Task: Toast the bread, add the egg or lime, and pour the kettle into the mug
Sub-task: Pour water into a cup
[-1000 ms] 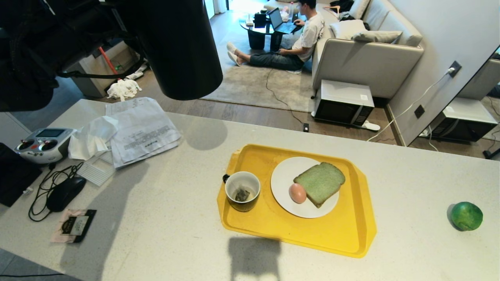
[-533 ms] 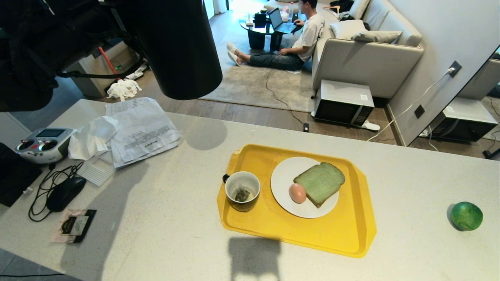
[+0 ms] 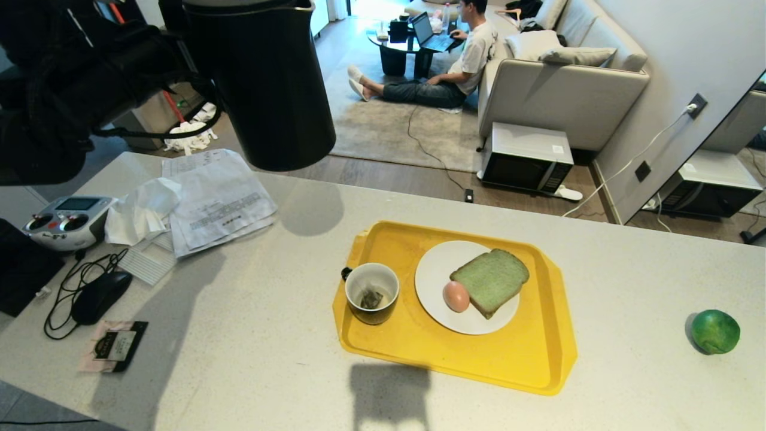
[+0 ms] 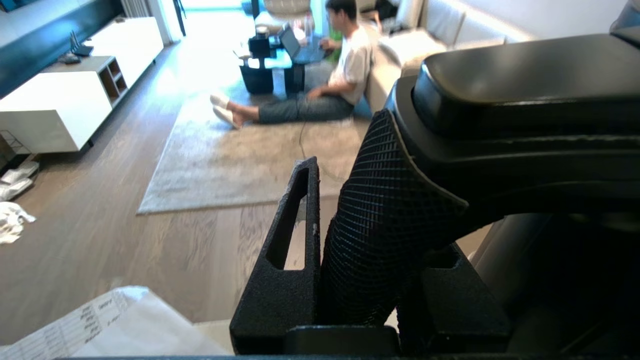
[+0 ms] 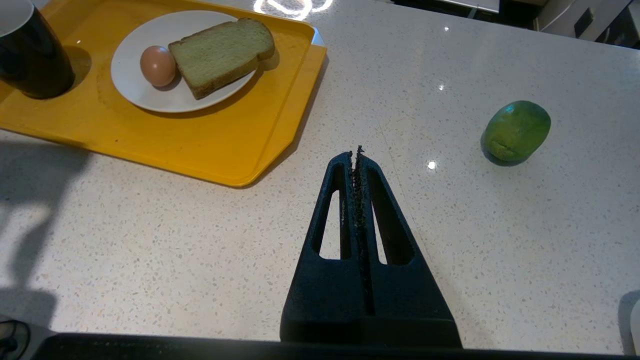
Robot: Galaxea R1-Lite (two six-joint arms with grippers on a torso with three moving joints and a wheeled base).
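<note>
Speckled white counter [image 3: 251, 335] underfoot, living room beyond. Right gripper [image 5: 356, 155] parked well above counter, fingers pressed together, empty; lime [image 5: 516, 131] just ahead to its right, yellow tray [image 5: 240, 145] ahead to its left. On tray: white plate [image 3: 440, 263] with egg [image 3: 456, 296] touching bread [image 3: 491, 280], mug [image 3: 371, 293] beside plate, tea bag inside. Left gripper [image 4: 360, 270] raised high, clamped on handle of kettle [image 3: 263, 90], well above and behind mug. Person seated on rug far back.

Wood floor [image 3: 383, 173], grey rug [image 3: 383, 129], beige sofa [image 3: 562, 90]. Microwave [image 3: 526, 157] on floor. Person [image 3: 449, 66] seated at low table [image 3: 398, 45]. White cabinet [image 4: 65, 100].
</note>
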